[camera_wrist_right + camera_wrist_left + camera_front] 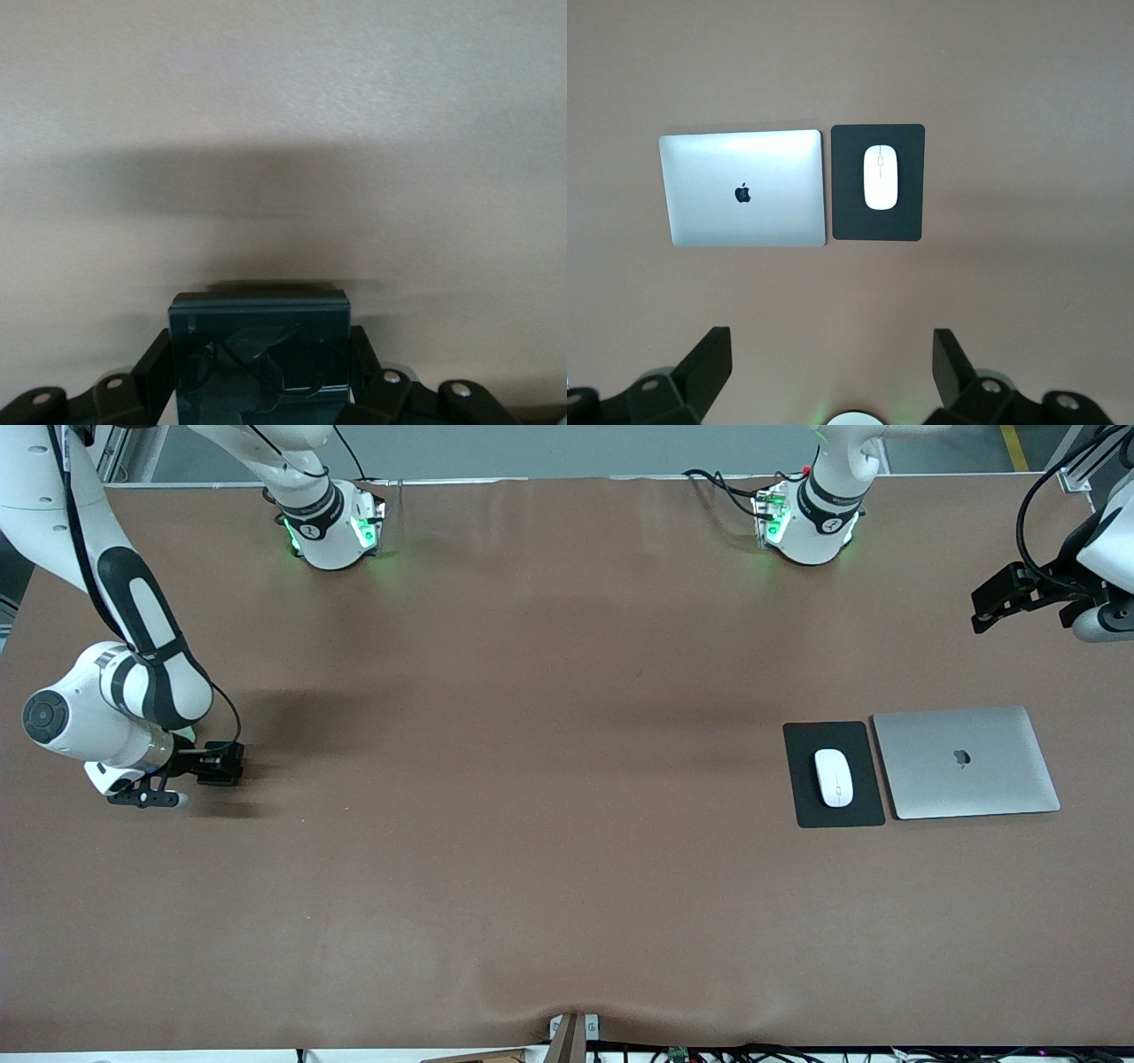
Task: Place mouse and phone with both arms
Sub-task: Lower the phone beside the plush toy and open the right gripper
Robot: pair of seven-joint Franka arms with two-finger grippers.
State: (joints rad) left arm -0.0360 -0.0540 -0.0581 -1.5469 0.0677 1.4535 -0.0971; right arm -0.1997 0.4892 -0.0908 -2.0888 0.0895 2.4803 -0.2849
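Mouse (834, 777) rests on its pad (804, 797) beside our laptop (966, 762).
Our right pincer (260, 390) grips the phone (260, 354) low over the surface (532, 779); left pincer (833, 372) hangs wide.

The left wrist view looks straight down on the brown tabletop (1028, 80). A white mouse (880, 177) lies on a black mouse pad (849, 212), roughly at its middle and lengthwise along it. Just beside the pad sits a closed silver laptop (700, 195) with a dark logo on its lid; the two look barely apart, though the gap is hard to judge. The left tool (833, 367) hangs above bare tabletop near them, its two black fingers (709, 359) spread wide with nothing between them.
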